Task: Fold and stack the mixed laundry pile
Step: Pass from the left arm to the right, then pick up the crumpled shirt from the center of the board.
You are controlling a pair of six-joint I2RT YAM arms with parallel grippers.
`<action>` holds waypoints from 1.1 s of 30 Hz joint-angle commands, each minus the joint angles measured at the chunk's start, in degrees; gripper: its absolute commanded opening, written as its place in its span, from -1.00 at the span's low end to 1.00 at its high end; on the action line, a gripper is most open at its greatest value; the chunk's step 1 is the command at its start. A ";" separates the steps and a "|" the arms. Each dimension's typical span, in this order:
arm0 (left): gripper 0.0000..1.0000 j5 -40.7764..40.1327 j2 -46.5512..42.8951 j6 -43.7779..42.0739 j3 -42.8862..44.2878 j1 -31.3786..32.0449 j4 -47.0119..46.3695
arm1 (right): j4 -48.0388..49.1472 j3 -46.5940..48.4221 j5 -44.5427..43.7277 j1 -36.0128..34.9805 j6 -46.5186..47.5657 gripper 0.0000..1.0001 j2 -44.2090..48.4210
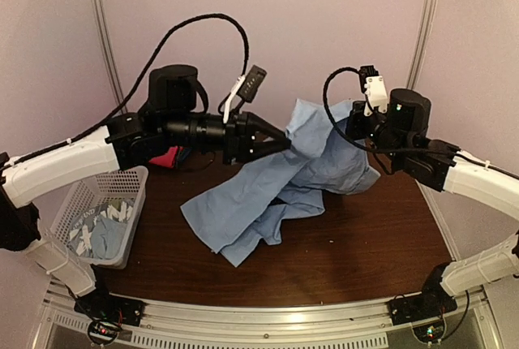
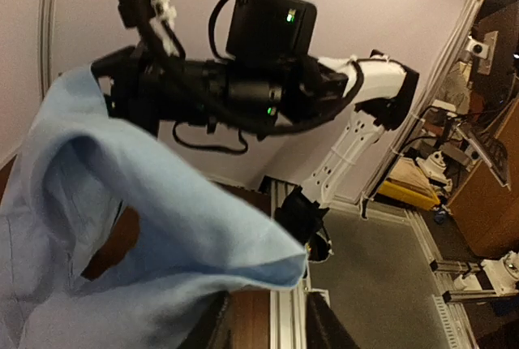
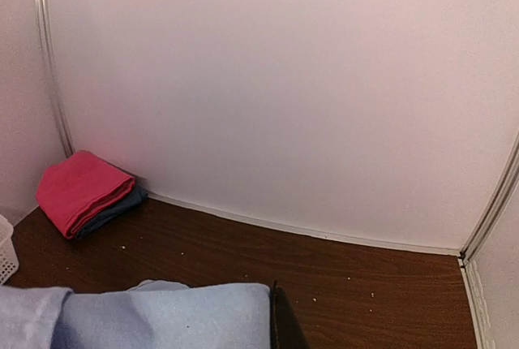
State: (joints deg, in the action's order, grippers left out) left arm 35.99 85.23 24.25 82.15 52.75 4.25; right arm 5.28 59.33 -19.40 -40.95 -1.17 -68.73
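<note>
One blue shirt (image 1: 268, 195) in right pincer (image 1: 353, 124)

We can read nothing for certain. We see white print on the light blue garment (image 1: 104, 219) lying in the white basket (image 1: 77, 199), with bold strokes resembling an X, but its letters are too small to make out.

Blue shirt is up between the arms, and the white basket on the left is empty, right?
No, the white basket is not empty: the top external view shows a light blue garment with white print lying in it. The blue shirt is as you describe.
</note>
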 commanded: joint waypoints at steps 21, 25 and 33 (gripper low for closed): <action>-0.08 -37.39 -4.76 -6.13 -46.48 1.98 -2.12 | -6.59 -1.58 11.10 2.23 -6.30 -1.00 5.46; -0.19 -38.75 -2.80 -8.40 -46.06 3.63 -2.32 | -6.68 -1.59 11.58 2.92 -6.60 -1.00 4.98; -0.23 -39.46 3.24 -11.59 -43.10 4.52 -1.30 | -6.77 -2.00 12.11 3.86 -7.00 -1.00 4.44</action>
State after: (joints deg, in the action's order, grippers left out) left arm -1.58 85.89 15.25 36.38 56.53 4.40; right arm -2.00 57.71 -7.92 -37.76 -7.49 -64.40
